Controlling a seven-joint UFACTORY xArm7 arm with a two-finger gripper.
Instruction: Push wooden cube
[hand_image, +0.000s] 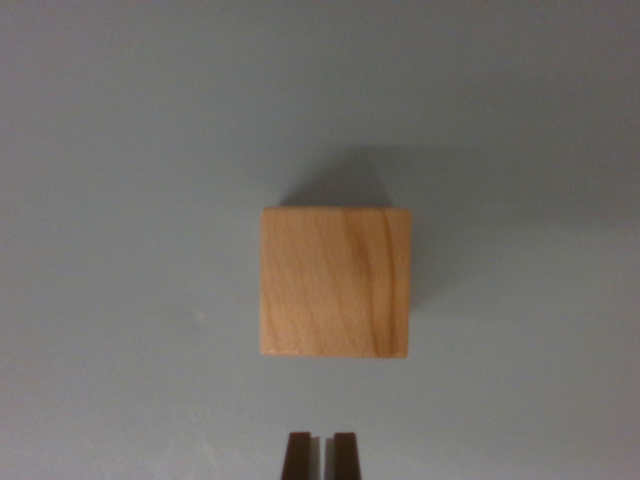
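A light wooden cube (336, 281) with visible grain sits on a plain grey surface (120, 200), near the middle of the wrist view. At the bottom edge, my gripper (321, 455) shows as two dark fingertips (298, 456) pressed close together with only a thin slit between them, holding nothing. The tips lie just below the cube's near face, apart from it by a short strip of bare surface. A soft shadow falls beyond the cube's far edge.
Only the uniform grey surface surrounds the cube on every side, out to the edges of the view.
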